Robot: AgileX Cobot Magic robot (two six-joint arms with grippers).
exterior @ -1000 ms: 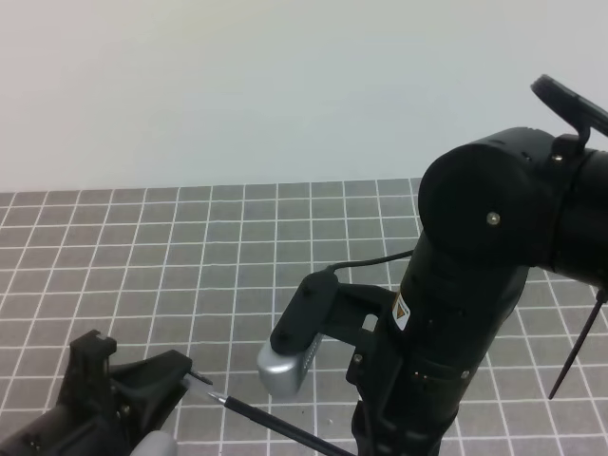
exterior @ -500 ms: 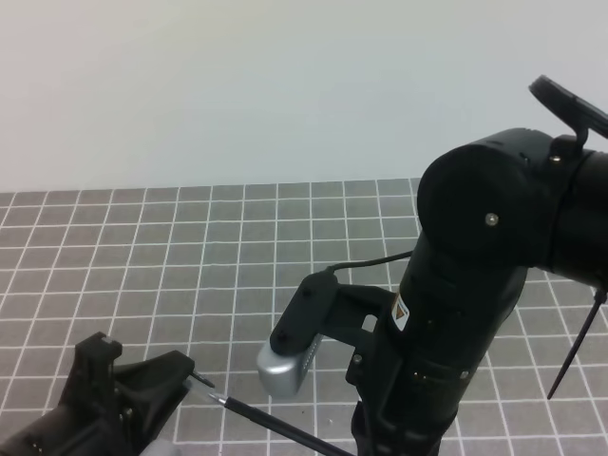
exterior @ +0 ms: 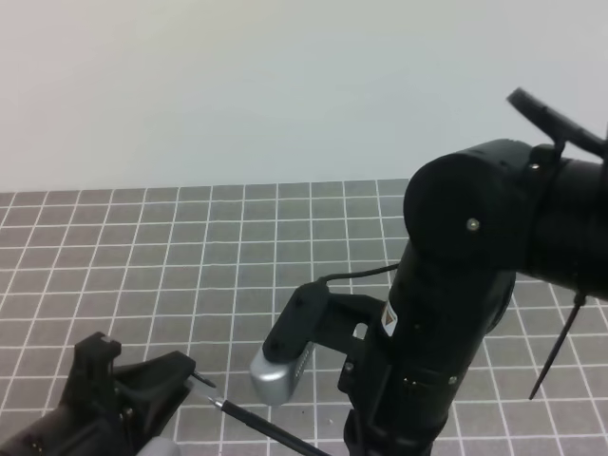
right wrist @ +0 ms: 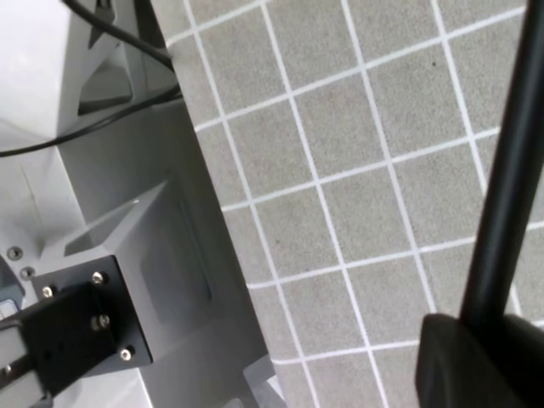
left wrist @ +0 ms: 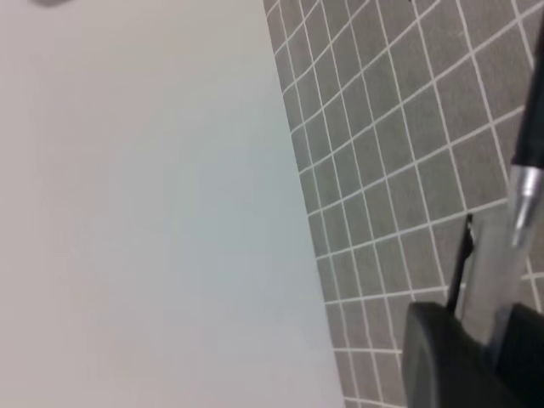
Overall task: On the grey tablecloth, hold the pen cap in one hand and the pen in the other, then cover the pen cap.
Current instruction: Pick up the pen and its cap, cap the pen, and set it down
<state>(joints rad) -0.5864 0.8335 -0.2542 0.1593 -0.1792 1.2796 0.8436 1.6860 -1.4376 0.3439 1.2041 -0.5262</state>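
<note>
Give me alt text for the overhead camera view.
Over the grey tablecloth, the left gripper at lower left holds the pen cap just short of the pen tip. The black right arm fills the right side.

pen (exterior: 266,429) above grey tablecloth (exterior: 190,256), pen cap (exterior: 200,380) at its left

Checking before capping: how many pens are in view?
1. The pen slants low in the high view, its tip beside the left gripper; its shaft rises from the right gripper. Others may be hidden behind the arms.
</note>
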